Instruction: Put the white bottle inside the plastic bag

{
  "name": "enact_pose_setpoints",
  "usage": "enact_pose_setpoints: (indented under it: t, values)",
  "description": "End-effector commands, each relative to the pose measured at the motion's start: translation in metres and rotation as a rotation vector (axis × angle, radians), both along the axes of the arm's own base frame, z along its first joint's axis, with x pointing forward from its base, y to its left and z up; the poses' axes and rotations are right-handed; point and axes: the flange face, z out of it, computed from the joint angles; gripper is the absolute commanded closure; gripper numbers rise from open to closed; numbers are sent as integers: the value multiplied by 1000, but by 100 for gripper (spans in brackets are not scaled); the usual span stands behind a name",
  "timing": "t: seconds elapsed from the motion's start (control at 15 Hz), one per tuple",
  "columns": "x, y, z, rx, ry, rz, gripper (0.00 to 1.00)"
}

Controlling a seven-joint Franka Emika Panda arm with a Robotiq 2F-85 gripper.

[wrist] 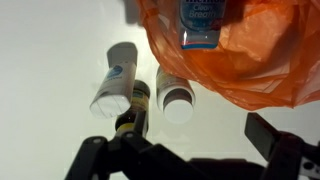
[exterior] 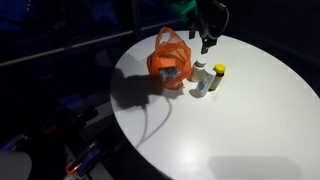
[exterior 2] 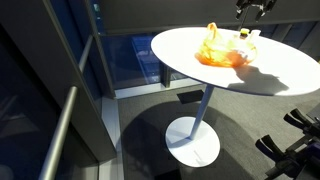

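The orange plastic bag (exterior: 168, 60) stands on the round white table (exterior: 230, 130); it also shows in the other exterior view (exterior 2: 218, 50) and fills the upper right of the wrist view (wrist: 245, 50). The small white bottle (wrist: 177, 100) stands upright just beside the bag, seen from above; it is also in an exterior view (exterior: 198, 71). My gripper (exterior: 207, 32) hangs open and empty above the table, above the bottles and clear of them. In the wrist view its fingers (wrist: 185, 150) frame the bare table below the white bottle.
A white container with a blue marking (wrist: 114, 85) and a dark bottle with a yellow cap (wrist: 135, 108) stand close beside the white bottle. An item with a blue label (wrist: 200, 22) sits inside the bag. The table edge is near the gripper.
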Motion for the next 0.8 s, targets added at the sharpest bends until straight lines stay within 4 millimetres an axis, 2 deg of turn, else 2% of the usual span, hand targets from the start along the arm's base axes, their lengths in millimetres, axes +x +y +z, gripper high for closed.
enact_pose_setpoints:
  t: [0.0,0.33,0.73]
  values:
    - [21,-10,-19,5,-7,-44,0]
    - [38,-12,-48,-5,14,-49,0]
    - [50,-17,-72,-22,45,-72,0]
